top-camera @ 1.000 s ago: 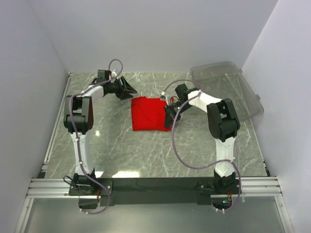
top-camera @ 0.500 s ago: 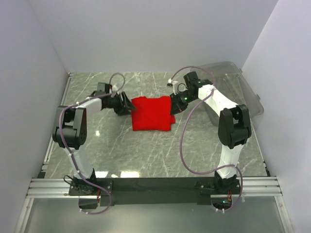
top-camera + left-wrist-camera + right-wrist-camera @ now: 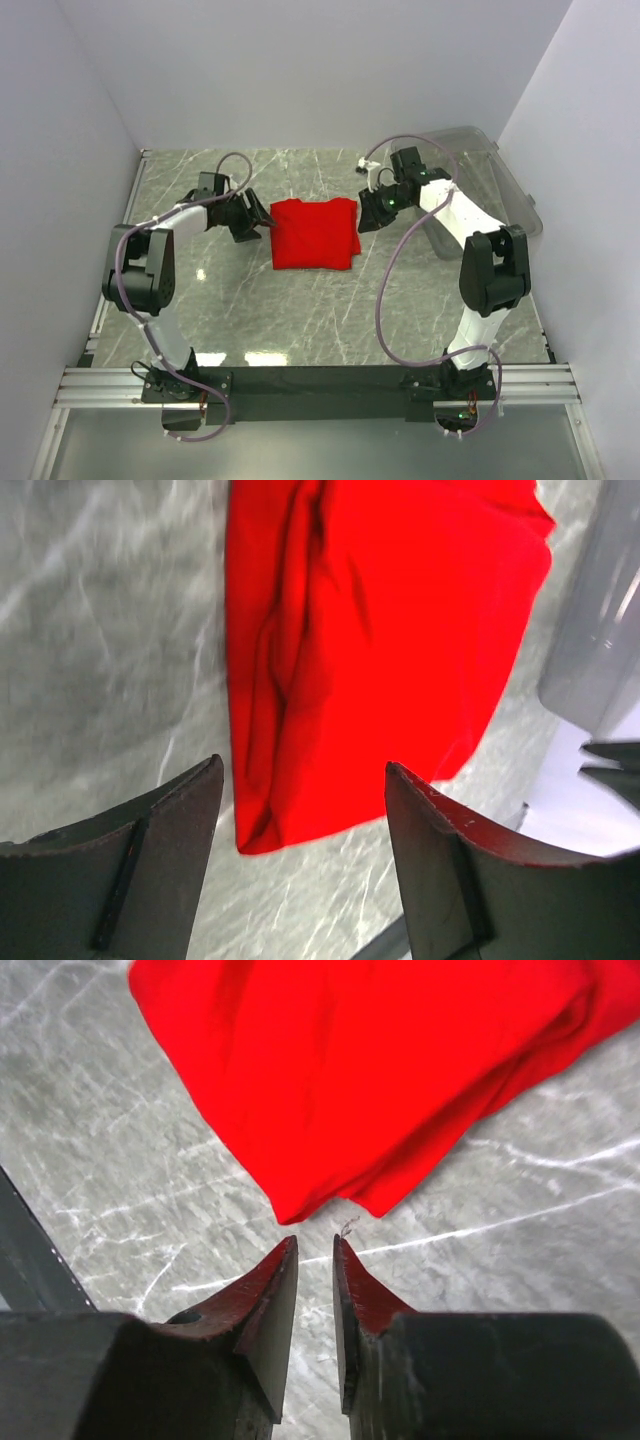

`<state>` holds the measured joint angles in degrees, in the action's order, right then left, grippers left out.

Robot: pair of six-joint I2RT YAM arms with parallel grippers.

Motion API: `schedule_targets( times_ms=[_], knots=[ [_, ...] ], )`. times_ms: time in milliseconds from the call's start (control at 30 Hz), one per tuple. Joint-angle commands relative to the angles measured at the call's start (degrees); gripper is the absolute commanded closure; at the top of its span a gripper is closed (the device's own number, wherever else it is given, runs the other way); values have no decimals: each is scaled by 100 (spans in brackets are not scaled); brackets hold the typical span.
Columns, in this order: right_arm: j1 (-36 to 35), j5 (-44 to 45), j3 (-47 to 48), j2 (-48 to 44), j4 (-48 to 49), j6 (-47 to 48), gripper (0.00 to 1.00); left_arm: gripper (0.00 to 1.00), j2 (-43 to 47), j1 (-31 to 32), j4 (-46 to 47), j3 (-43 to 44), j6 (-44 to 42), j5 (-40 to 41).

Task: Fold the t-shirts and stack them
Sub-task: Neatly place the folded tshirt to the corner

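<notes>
A red t-shirt [image 3: 313, 233] lies folded into a rough square on the marble table [image 3: 300, 310]. My left gripper [image 3: 256, 218] sits just off its left edge, open. In the left wrist view the shirt [image 3: 380, 630] lies beyond the left gripper [image 3: 304, 764], and nothing is held between the wide-apart fingers [image 3: 170, 850]. My right gripper [image 3: 365, 213] hovers just off the shirt's right edge. In the right wrist view its jaws stand only slightly apart and empty. The right gripper [image 3: 315, 1240] is a short way back from a corner of the shirt [image 3: 360, 1070].
A clear plastic bin [image 3: 480, 180] lies tipped at the back right, behind the right arm; its wall [image 3: 600, 630] shows in the left wrist view. White walls enclose the table on three sides. A black rail [image 3: 320, 385] runs along the near edge.
The right gripper let go of the shirt's right edge and drew back to the right and rear. The left gripper moved along the shirt's left edge. The shirt lies flatter.
</notes>
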<state>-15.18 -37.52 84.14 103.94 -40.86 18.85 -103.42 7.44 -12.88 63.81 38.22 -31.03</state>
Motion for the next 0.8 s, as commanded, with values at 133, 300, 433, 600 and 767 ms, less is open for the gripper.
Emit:
schedule_targets(
  times_ms=[133, 300, 433, 600, 767],
  knots=[
    [68, 95, -266, -532, 377, -154, 63, 29, -416, 337, -706, 878, -271, 668],
    [112, 219, -398, -699, 561, -241, 55, 27, -556, 495, -742, 852, -174, 756],
    [138, 175, -564, -770, 676, -329, 55, 26, -732, 627, -830, 887, -166, 791],
    [156, 175, -758, -884, 764, -356, 55, 26, -899, 767, -856, 940, -104, 826],
    [182, 157, -838, -954, 825, -400, 55, 28, -1084, 969, -786, 949, -34, 800]
  ],
)
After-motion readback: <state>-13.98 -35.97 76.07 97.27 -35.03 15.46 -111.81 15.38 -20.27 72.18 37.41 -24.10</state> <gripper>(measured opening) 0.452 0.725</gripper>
